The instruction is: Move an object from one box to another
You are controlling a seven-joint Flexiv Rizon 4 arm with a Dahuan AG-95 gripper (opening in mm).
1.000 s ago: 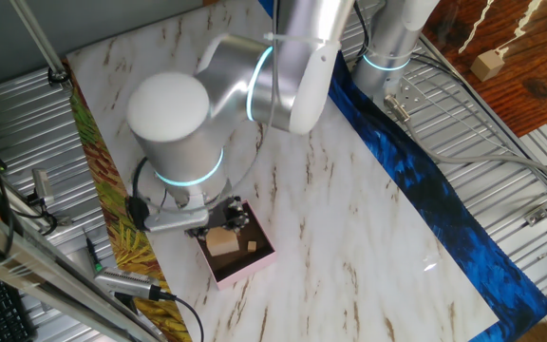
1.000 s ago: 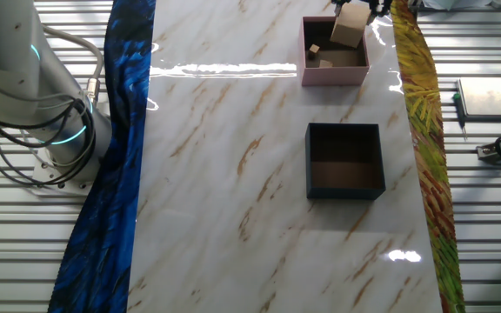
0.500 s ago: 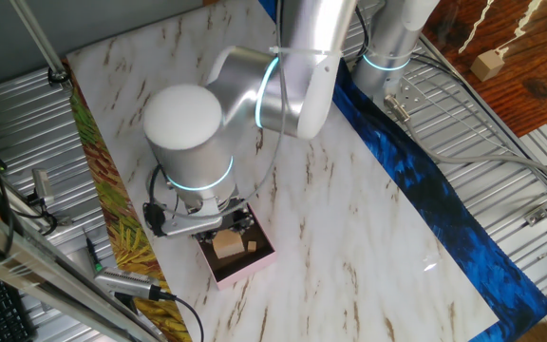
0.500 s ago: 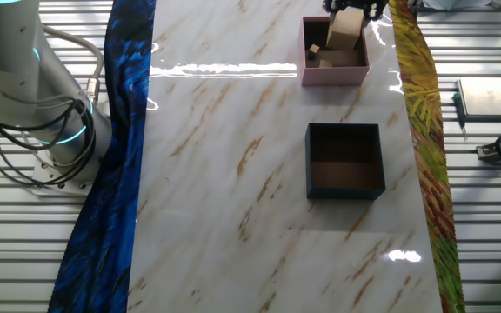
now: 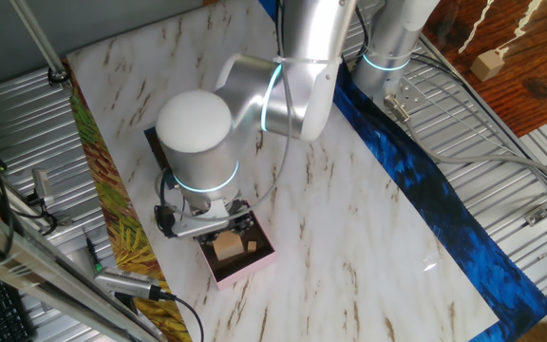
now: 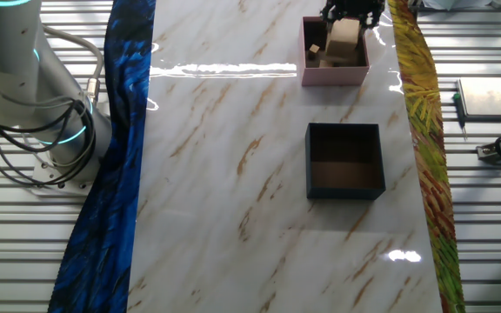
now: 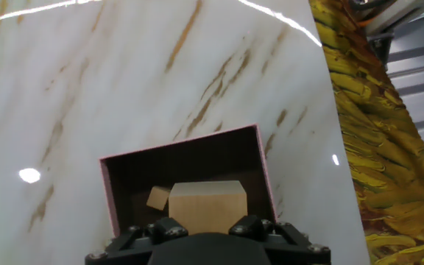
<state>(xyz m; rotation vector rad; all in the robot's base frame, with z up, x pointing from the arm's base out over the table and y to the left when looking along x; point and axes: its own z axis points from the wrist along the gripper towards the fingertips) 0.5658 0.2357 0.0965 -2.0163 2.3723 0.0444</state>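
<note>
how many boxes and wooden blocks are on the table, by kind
boxes: 2, the pink box and the dark box
wooden blocks: 3, a large block at the gripper and two small blocks beside it, all over or in the pink box
total: 5

Robotics lab bench: arm base is sitting bolted on ribbed metal decking, cables trailing beside it.
</note>
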